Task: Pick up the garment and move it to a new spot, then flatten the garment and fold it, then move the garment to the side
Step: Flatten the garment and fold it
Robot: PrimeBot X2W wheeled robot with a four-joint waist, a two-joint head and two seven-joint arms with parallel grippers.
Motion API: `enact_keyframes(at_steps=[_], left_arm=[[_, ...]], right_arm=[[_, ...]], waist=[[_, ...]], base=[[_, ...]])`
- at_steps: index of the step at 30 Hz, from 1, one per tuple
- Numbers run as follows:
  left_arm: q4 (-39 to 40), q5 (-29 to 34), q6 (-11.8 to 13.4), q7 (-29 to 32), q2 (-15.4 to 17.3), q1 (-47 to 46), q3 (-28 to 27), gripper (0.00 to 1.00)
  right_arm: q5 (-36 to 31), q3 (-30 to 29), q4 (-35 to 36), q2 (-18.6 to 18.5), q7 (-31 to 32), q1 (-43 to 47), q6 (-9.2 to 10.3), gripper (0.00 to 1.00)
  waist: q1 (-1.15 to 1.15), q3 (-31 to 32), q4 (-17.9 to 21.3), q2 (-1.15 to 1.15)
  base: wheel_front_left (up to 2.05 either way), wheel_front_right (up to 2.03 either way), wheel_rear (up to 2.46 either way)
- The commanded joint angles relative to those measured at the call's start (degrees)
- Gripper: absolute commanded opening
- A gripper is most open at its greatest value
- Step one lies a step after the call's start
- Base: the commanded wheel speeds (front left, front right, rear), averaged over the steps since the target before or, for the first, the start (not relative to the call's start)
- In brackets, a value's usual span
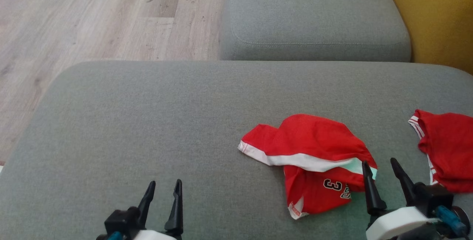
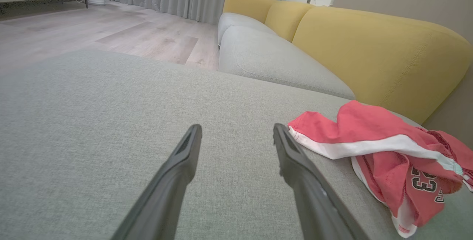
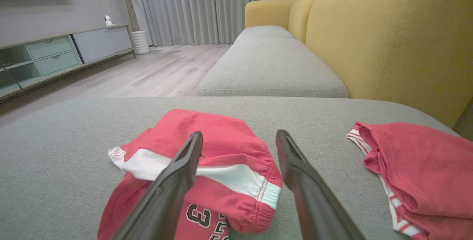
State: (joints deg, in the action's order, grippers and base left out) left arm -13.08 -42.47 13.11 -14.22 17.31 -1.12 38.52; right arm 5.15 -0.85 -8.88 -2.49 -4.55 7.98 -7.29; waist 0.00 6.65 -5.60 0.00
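The garment (image 1: 314, 158) is a crumpled pair of red shorts with a white band and a dark number print, lying on the grey cushion (image 1: 147, 122) right of centre. It shows in the left wrist view (image 2: 380, 151) and right wrist view (image 3: 214, 158) too. My right gripper (image 1: 380, 166) stands open just off its right edge, only the inner finger above the cloth, holding nothing. My left gripper (image 1: 164, 186) is open over bare cushion, well left of the garment. Its fingers (image 2: 184, 158) point past the shorts' left tip.
A second red garment (image 1: 447, 147) with white trim lies at the cushion's far right edge (image 3: 417, 173). Behind is another grey seat cushion (image 1: 314, 14) with a yellow backrest (image 1: 436, 14). Wooden floor (image 1: 92, 18) lies beyond the left edge. Bare cushion spreads to the left.
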Motion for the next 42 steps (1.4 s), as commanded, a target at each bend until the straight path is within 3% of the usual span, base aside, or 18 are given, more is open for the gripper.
enact_keyframes(at_steps=[1,15,21,26,33,42], left_arm=[[1.9,-0.3,0.2,-0.7,0.8,-2.5,-2.6,1.00],[4.0,1.1,0.3,-0.8,1.0,-0.9,-4.2,1.00],[4.0,1.5,0.2,-0.7,1.0,-1.1,-3.8,1.00],[3.8,1.7,0.0,-0.6,1.2,-1.2,-3.4,1.00],[3.8,1.8,0.1,-0.3,1.4,-1.3,-3.0,1.00],[4.0,1.7,0.4,-0.1,1.5,-1.4,-2.8,1.00]], right_arm=[[0.4,1.4,2.0,-0.4,-0.7,-1.6,-0.20,1.00],[0.6,-1.0,0.4,-0.4,-0.5,-1.8,-0.20,1.00],[-0.5,-5.5,-4.9,-0.4,3.4,-3.7,-0.20,1.00],[2.3,-6.2,-11.1,-0.4,7.6,-7.3,-0.20,1.00],[8.3,-2.1,-16.8,-3.0,10.9,-11.1,-0.20,1.00],[16.4,6.7,-17.7,-8.3,12.9,-13.9,-0.20,1.00]], waist=[[0.00,0.0,-0.1,0.00],[0.00,-0.1,-0.1,0.00],[0.00,-1.2,-1.2,0.00],[0.00,-2.1,-2.4,0.00],[0.00,-2.6,-3.7,0.00],[0.00,-3.2,-3.5,0.00]], base=[[0.00,0.00,0.00],[0.00,0.00,0.00],[0.00,0.00,0.00],[0.00,0.00,0.00],[0.00,0.00,0.00],[0.00,0.00,0.00]])
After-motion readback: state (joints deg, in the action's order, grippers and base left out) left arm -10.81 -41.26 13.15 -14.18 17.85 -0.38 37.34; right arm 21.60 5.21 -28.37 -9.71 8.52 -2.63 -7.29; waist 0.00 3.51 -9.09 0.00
